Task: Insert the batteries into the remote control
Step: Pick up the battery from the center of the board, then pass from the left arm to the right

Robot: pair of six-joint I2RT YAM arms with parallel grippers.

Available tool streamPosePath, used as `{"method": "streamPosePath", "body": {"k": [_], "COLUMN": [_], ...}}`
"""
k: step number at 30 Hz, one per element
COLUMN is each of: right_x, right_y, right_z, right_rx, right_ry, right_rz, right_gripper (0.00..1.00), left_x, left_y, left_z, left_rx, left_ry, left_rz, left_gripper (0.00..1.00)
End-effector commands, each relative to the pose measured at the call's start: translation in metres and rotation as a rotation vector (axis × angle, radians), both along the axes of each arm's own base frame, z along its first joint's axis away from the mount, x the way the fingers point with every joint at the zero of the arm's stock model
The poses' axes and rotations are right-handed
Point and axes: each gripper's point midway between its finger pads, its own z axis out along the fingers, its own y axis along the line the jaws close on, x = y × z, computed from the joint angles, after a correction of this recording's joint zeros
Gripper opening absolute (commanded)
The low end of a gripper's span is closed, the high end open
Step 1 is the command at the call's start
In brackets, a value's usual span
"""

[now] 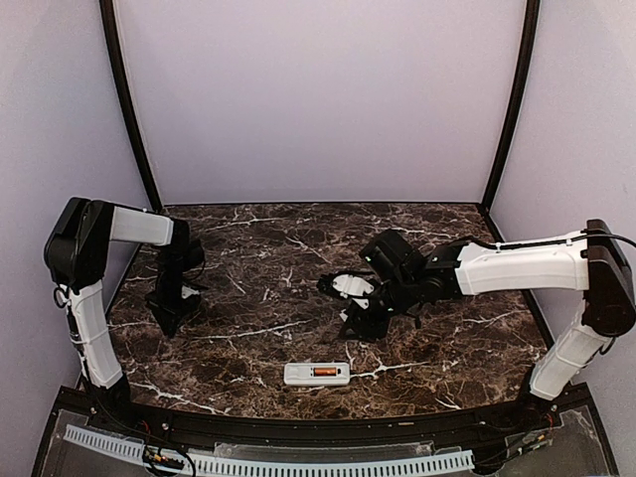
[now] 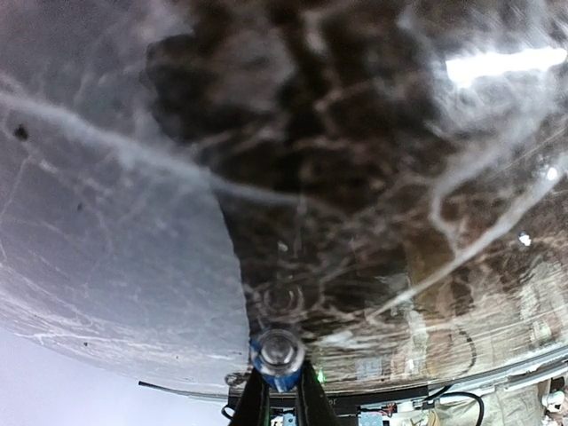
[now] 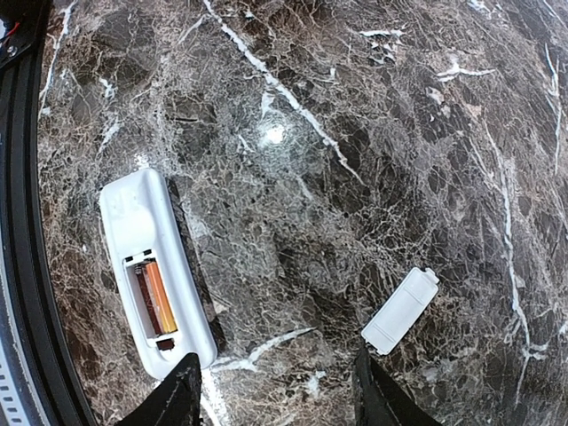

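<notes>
From the top camera, the remote control [image 1: 316, 374] lay flat on the dark marbled surface [image 1: 258, 248], near the front edge and about midway between the two arm bases. It was back side up, with an orange-red battery [image 1: 324, 372] showing in its open recess. The left pincer [image 1: 174, 316] pointed down at the far left of the surface, well apart from the remote; its grip could not be judged from there. The right pincer [image 1: 361, 323] hung low over the middle of the surface, just behind the remote.

In the left wrist view, the left pincer [image 2: 281, 380] was closed on a blue battery [image 2: 278, 353]. The battery was seen end-on with its silvery cap facing the camera, held just above the glossy surface [image 2: 373, 177].

In the right wrist view, the right pincer [image 3: 280, 399] was spread wide with nothing between its dark fingers [image 3: 182, 395]. The remote control [image 3: 142, 222] lay to the left. Its battery recess [image 3: 155, 302] held the orange-red battery [image 3: 158, 295] in one slot, and the slot beside it looked dark. A small loose white cover [image 3: 400, 311] lay on the surface [image 3: 355, 133] to the right, well apart from the remote and close to the right-hand finger.
</notes>
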Motion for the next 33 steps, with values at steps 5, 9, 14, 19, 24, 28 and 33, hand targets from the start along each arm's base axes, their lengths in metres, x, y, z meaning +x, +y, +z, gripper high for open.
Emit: {"method": "streamPosePath", "body": {"k": [5,9,14,19,24,28,33], "right_x": [0.01,0.026,0.032,0.026,0.008,-0.023,-0.035], "right_y": [0.001,-0.007,0.001,0.019,0.03,0.04,0.042], "right_z": [0.027,0.059,0.112,0.162,0.2,0.228,0.246], "right_rx": [0.082,0.198,0.426,0.679,0.845,0.901,0.95], "right_ry": [0.007,0.02,0.09,0.157,0.074,-0.045,-0.084], "right_rz": [-0.044,-0.132,-0.204,-0.182,-0.068,0.091,0.157], "right_gripper": [0.55,0.55,0.55,0.55,0.55,0.56,0.56], "left_x": [0.087,0.094,0.081,0.044,0.01,-0.018,-0.044], "left_y": [-0.021,-0.059,-0.144,-0.24,-0.296,-0.329,-0.349], "left_z": [0.022,0.067,0.124,0.192,0.248,0.284,0.296], "left_rx": [-0.081,-0.192,-0.451,-0.831,-1.087,-1.237,-1.351], "left_ry": [-0.486,-0.639,-0.796,-0.906,-1.026,-1.12,-1.119], "left_rz": [0.035,-0.043,-0.188,-0.303,-0.429,-0.561,-0.631], "left_gripper": [0.0,0.0,0.0,0.0,0.0,0.0,0.0]}}
